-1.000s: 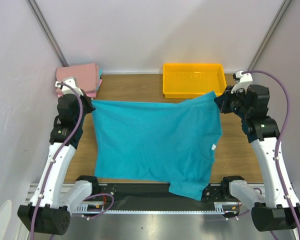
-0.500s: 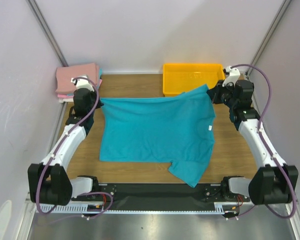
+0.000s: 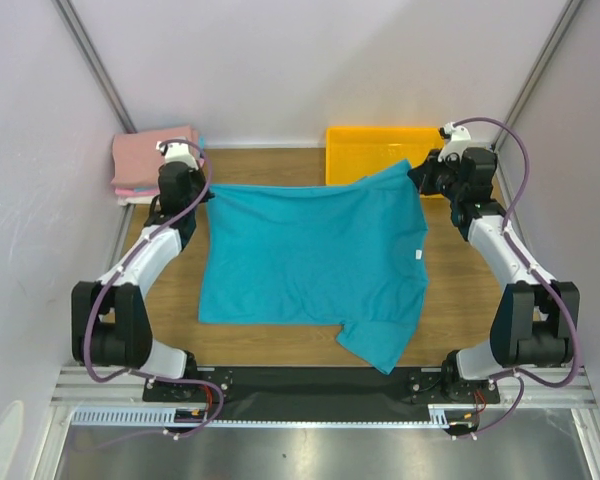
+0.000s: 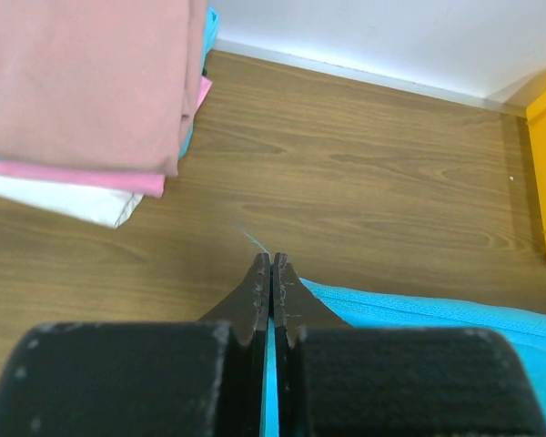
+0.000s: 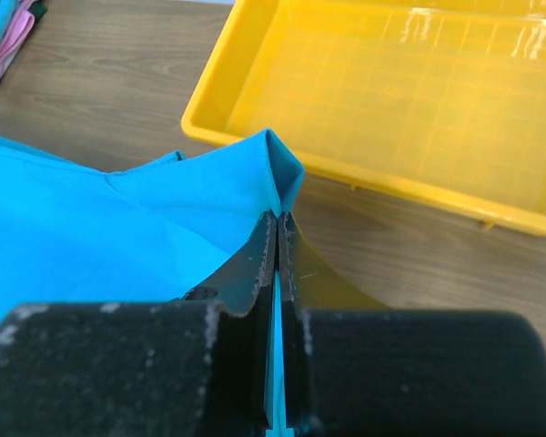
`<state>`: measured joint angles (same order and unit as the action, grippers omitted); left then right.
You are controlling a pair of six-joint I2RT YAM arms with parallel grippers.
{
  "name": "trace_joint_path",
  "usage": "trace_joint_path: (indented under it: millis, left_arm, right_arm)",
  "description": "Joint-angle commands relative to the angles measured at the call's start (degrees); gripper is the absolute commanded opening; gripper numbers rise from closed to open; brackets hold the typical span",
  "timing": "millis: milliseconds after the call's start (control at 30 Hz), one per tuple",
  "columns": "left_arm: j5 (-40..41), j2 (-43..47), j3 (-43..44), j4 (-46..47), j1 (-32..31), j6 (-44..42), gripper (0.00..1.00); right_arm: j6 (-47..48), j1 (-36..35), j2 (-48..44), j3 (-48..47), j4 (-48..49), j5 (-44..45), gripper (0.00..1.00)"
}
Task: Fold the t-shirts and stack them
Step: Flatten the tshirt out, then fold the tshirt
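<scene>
A teal t-shirt (image 3: pixel 315 260) lies spread across the wooden table, its far edge lifted and stretched between both grippers. My left gripper (image 3: pixel 202 188) is shut on the shirt's far left corner; in the left wrist view the teal cloth (image 4: pixel 419 314) runs between the closed jaws (image 4: pixel 271 266). My right gripper (image 3: pixel 416 172) is shut on the far right corner, next to the yellow tray; in the right wrist view the cloth (image 5: pixel 118 237) pokes out past the closed jaws (image 5: pixel 278 223). A stack of folded shirts (image 3: pixel 152 160), pink on top, sits at the far left corner.
A yellow tray (image 3: pixel 370 150) stands at the far right by the back wall, and shows empty in the right wrist view (image 5: pixel 400 100). The folded stack (image 4: pixel 82 91) lies just left of my left gripper. One sleeve (image 3: pixel 375 345) hangs near the table's front edge.
Both grippers have carried the shirt's far edge toward the back wall, dragging the shirt away from the front edge. The arms have stretched out further.
</scene>
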<state>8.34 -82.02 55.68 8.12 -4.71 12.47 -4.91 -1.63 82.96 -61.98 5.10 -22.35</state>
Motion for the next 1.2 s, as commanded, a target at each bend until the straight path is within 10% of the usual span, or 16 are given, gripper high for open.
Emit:
trace_joint_path:
  millis: [0, 1167]
  left_arm:
    - [-1.66, -3.14, 4.43, 4.01, 0.23, -1.75, 0.00]
    - [-3.50, -20.73, 14.45, 3.92, 0.32, -4.56, 0.00]
  right_arm:
    - [0.69, 0.92, 2.64, -3.94, 4.65, -0.85, 0.00]
    - [4.03, 3.91, 18.47, -13.17, 5.00, -7.36, 0.00]
